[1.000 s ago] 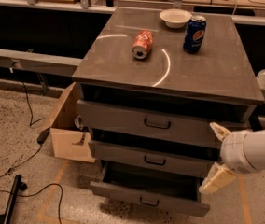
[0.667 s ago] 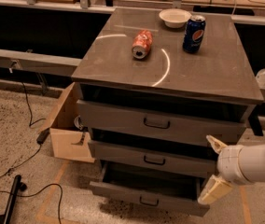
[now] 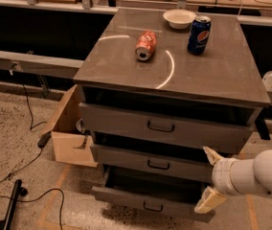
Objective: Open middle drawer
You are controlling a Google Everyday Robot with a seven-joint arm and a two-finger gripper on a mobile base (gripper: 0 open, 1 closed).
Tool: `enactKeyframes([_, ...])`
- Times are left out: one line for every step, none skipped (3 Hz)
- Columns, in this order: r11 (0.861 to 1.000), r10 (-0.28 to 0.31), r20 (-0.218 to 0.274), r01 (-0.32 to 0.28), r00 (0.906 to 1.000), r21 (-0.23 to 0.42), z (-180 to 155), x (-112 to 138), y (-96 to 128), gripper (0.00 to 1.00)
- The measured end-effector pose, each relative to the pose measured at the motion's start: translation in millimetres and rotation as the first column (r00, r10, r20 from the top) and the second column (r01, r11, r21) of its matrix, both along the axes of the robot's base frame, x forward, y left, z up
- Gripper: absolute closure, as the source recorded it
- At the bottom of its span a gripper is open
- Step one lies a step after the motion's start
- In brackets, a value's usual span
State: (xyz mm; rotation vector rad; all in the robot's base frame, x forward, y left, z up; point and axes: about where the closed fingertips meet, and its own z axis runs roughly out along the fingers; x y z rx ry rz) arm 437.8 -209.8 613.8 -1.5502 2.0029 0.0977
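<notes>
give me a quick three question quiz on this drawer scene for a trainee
1. True or false: the red can lies on its side on the cabinet top.
2. Where is the robot's hand? A) at the right end of the lower drawers, fingers spread B) above the cabinet top C) at the left end of the drawers
3. Is the hand on the handle of the middle drawer?

Key: 1 true; 2 A; 3 no, the handle sits at the drawer's centre, to the left of the hand.

Dim warm light, curved glare on cabinet top (image 3: 222, 68), pale claw (image 3: 209, 178) lower right.
</notes>
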Motion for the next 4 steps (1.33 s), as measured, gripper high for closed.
enactKeyframes([1.0, -0.001, -0.004, 0.001, 1.0, -0.014, -15, 4, 2, 0.0])
enactKeyframes([0.999, 0.002, -0.004, -0.002, 1.0, -0.032, -44, 19, -1, 0.0])
enactKeyframes([0.999, 0.021, -0.016, -0.022, 0.9997, -0.046, -71, 30, -3, 0.0])
enactKeyframes([0.997, 0.039, -0.046, -0.042, 0.9982, -0.068, -95, 31, -6, 0.0])
